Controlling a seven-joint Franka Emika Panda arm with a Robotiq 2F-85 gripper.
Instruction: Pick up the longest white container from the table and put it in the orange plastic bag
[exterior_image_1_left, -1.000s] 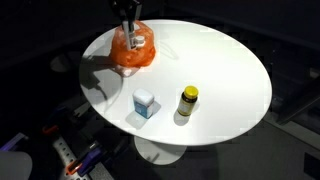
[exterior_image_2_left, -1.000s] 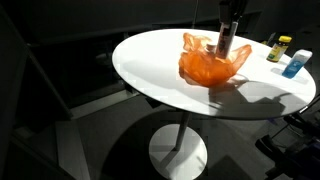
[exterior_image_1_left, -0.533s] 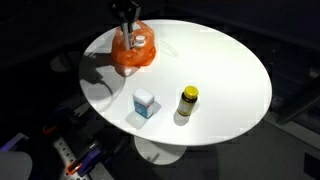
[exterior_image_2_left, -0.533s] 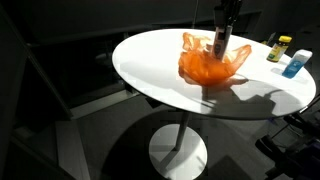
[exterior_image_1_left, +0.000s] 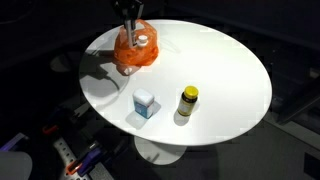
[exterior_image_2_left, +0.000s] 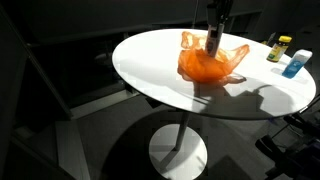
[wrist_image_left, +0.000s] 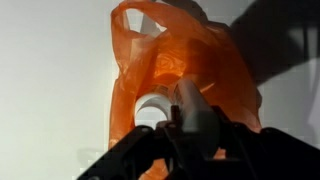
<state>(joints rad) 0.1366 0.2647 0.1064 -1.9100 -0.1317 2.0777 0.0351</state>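
1. One long white container (exterior_image_1_left: 143, 41) is at the claw over the orange bag (exterior_image_1_left: 135, 52), a separate bottle's white top showing in the bag's mouth in an exterior view.
2. In the wrist view a pale cylinder (wrist_image_left: 194, 112), seemingly the container, runs from between the dark fingers (wrist_image_left: 140, 152) into the bag (wrist_image_left: 135, 80), with a white round patch just beside it.
3. The claw (exterior_image_1_left: 128, 20) hangs straight down over the bag, its tip at the bag's mouth in both exterior views (exterior_image_2_left: 213, 42).
4. The claw grips the container.
5. The bag (exterior_image_2_left: 210, 63) rests on the round white table (exterior_image_1_left: 230, 70) near its rim, its handles standing up and spread.
6. A small white box (exterior_image_1_left: 145, 103) with a blue base and a yellow-capped bottle (exterior_image_1_left: 189, 100) stand near each other on the table, well apart from the bag.
7. Both also show at the table's (exterior_image_2_left: 150, 60) far side in one exterior view: the bottle (exterior_image_2_left: 281, 47) and the box (exterior_image_2_left: 297, 62).
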